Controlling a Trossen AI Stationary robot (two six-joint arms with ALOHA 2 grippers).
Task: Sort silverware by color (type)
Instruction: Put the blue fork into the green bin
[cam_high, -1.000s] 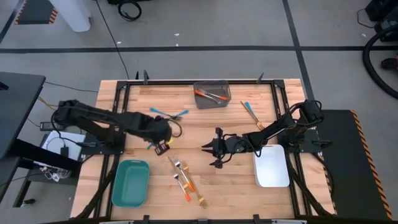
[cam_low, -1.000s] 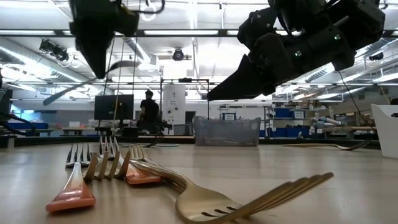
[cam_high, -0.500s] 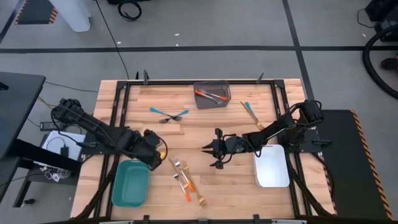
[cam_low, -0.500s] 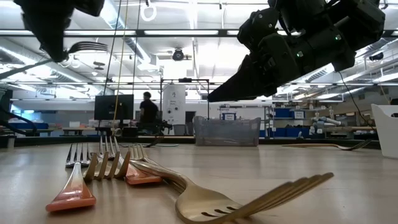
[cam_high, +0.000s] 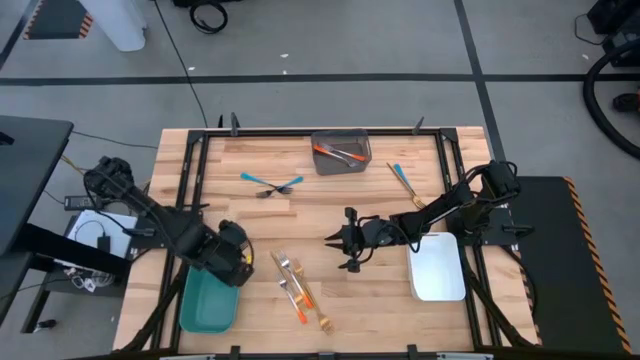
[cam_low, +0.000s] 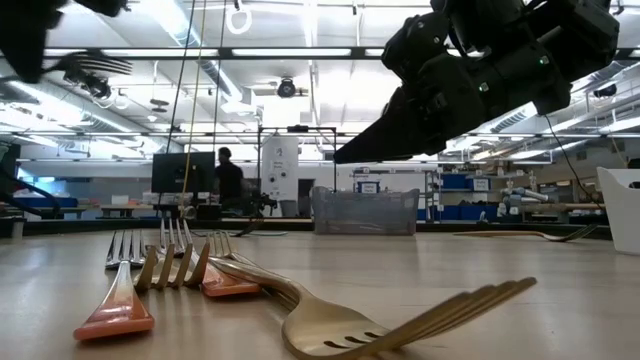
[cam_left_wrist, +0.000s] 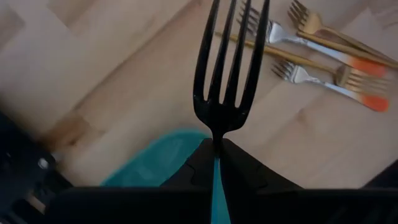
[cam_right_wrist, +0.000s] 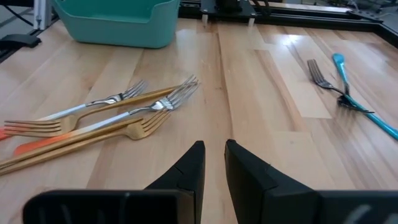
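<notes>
— Judging by what lies where, how much of the sorting is done?

— Some of it, not most. The grey bin (cam_high: 341, 152) at the far edge of the bench (cam_high: 330, 215) already holds a few orange-handled pieces (cam_high: 333, 153). The teal bin (cam_high: 210, 296) and the white bin (cam_high: 437, 266) both look bare inside, as far as the overhead view shows.

— And the arms?

— The left tool (cam_high: 233, 262) hangs above the far right corner of the teal bin, clenched on a blue-handled fork (cam_left_wrist: 227, 68); its wrist view shows dark tines sticking out past the fingers, a teal strip of handle between them, and the bin's rim below. I'd judge that fork is about to be dropped in. The right tool (cam_high: 345, 240) hovers over mid-bench with its fingers (cam_right_wrist: 186, 168) only narrowly parted and nothing between them.

— What remains loose?

— Two blue pieces (cam_high: 271, 185) crossed on the far left part of the bench. One piece with a blue handle and another gold one (cam_high: 403, 182) lie near the far right, just beyond the right arm. Then the cluster of forks (cam_high: 298, 288) near the front, just beside the teal bin: gold ones mixed with orange-handled, silver-headed ones, overlapping.

— So the gold hasn't started?

— It seems not; no gold piece shows in any bin. Orange is partly done, blue is at its first delivery.
</notes>
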